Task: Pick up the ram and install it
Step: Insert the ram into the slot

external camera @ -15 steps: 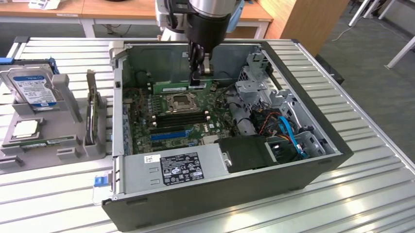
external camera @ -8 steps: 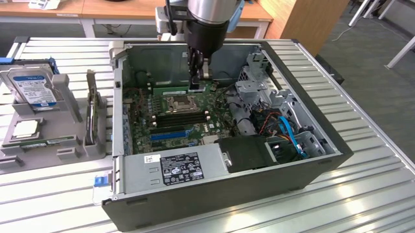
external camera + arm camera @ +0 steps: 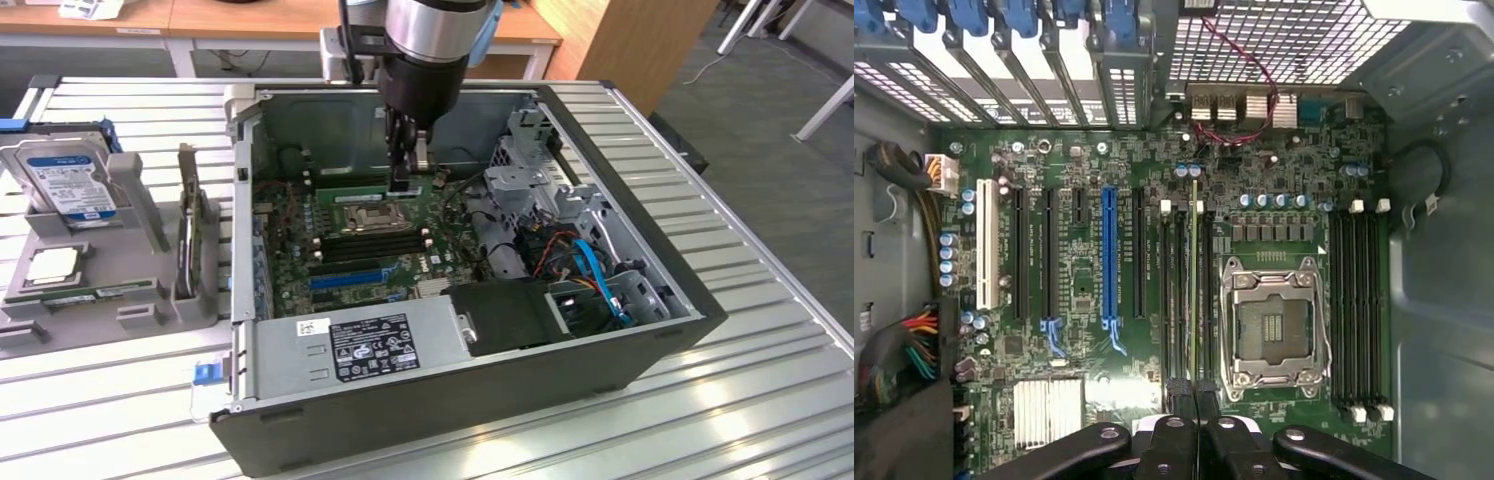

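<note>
My gripper (image 3: 404,180) reaches down into the open computer case (image 3: 667,300), just over the motherboard (image 3: 387,265) beside the CPU socket (image 3: 367,212). In the wrist view the gripper (image 3: 1195,400) is shut on the ram (image 3: 1194,290), a thin green stick seen edge-on. The ram runs parallel to the black memory slots (image 3: 1176,300) next to the CPU socket (image 3: 1272,325) and lies over them. I cannot tell whether it touches a slot. A second bank of black memory slots (image 3: 1359,310) with white clips lies on the other side of the socket.
On the exterior view's left, a grey holder (image 3: 134,315) carries a hard drive (image 3: 60,180), an upright expansion card (image 3: 187,230) and a CPU chip (image 3: 54,265). Inside the case are the power supply (image 3: 360,345), blue cables (image 3: 597,272) and drive cage (image 3: 527,190).
</note>
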You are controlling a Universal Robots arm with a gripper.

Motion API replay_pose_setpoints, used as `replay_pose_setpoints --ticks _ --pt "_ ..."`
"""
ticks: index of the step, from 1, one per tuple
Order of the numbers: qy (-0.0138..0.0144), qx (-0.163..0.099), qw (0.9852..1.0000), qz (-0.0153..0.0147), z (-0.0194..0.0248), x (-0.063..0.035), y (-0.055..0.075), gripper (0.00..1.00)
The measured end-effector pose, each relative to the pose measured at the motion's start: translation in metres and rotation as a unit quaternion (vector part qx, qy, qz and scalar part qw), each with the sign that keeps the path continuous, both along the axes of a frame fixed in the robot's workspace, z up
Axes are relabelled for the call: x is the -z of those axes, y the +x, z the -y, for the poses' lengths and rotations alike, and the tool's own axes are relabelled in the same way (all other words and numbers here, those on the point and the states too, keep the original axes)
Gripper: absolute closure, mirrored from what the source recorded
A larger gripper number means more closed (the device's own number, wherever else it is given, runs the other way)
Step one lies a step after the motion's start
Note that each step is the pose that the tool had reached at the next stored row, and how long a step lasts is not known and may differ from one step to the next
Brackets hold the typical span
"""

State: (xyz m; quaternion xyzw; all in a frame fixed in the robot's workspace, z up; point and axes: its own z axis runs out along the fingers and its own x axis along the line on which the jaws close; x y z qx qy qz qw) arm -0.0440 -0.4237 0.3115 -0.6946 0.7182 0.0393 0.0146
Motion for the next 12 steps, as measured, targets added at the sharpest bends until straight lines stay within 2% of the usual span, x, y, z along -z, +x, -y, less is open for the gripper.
replay_pose_setpoints --ticks 12 --pt "0.0000 0.000 1.0000 0.0000 0.0009 0.0151 0.000 0.89"
